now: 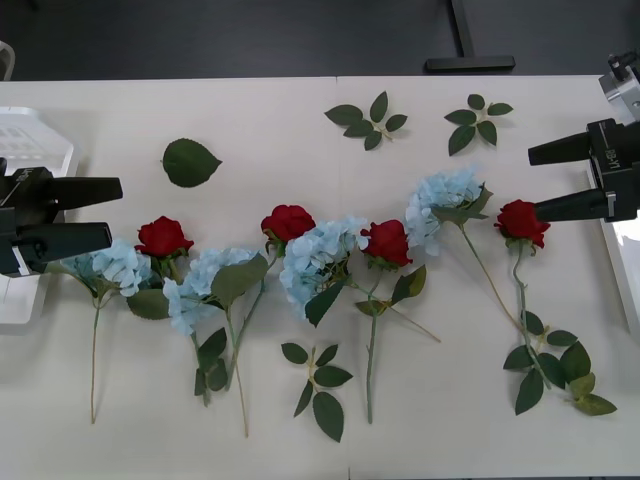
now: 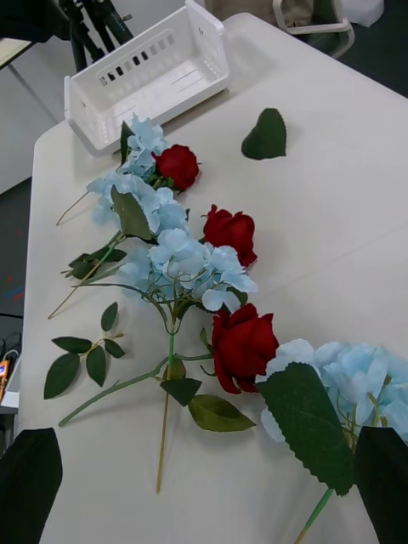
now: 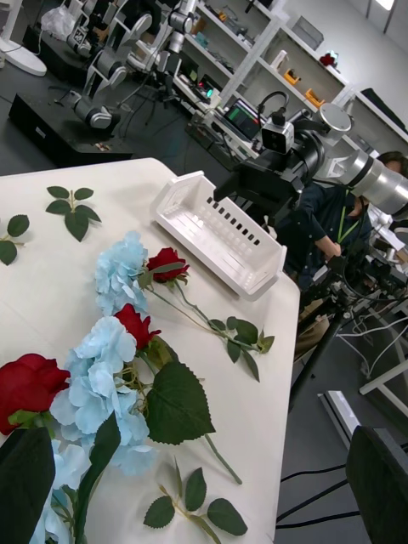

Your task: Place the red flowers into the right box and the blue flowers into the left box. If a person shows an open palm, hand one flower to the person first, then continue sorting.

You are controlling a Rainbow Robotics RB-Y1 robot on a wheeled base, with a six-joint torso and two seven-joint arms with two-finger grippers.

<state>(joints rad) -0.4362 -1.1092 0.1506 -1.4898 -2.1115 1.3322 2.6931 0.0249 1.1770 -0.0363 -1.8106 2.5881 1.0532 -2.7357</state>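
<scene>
Flowers in a row, both grippers empty.
The red flowers [image 1: 288, 221] and blue flowers [image 1: 318, 258] lie mid-table; left gripper [image 1: 105, 213] at nine o'clock over the left box [image 1: 40, 140], right gripper [image 1: 535, 182] at three o'clock by the right box [image 1: 622, 265], both spread wide.

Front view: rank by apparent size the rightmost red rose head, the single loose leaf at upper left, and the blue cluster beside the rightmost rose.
1. Blue cluster, clearly largest.
2 and 3. Single loose leaf and rightmost red rose head look about alike; I won't rank them.
</scene>
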